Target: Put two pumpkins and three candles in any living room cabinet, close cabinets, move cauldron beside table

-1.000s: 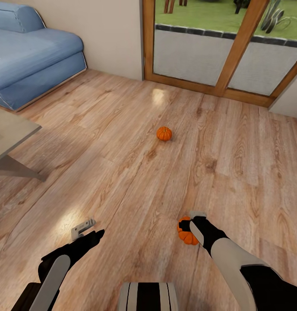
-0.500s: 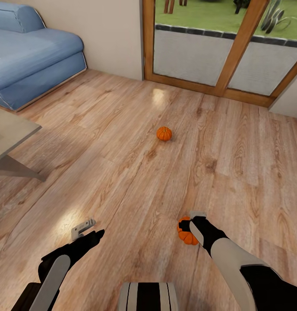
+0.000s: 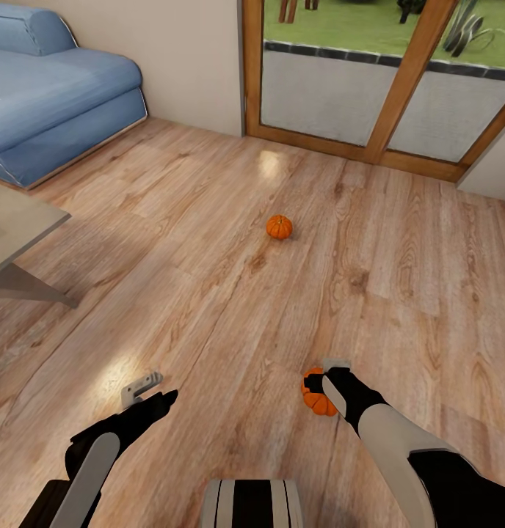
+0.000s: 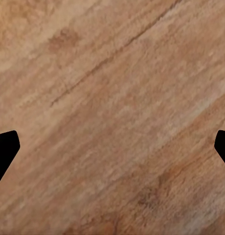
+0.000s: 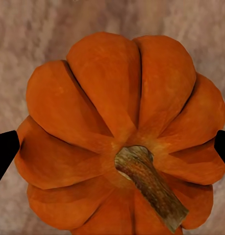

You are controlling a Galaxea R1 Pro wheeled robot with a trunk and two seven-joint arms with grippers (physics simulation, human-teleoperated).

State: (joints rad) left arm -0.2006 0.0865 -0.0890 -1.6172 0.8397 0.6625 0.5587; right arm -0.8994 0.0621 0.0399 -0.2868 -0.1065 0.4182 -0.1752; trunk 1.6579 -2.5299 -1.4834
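Right gripper [image 3: 327, 383] sits directly over the near pumpkin [image 5: 122, 132], fingers spread to either side of it, not visibly clamping. Left gripper [image 3: 144, 387] hangs spread wide over bare wooden floor [image 4: 112, 98]. Farther ahead, well apart, lies the second pumpkin [image 3: 279, 226].

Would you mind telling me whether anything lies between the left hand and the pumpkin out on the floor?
Nothing visible does. Only bare wooden floor runs from the left hand to the far pumpkin. The right hand is around the near pumpkin, off to the side.
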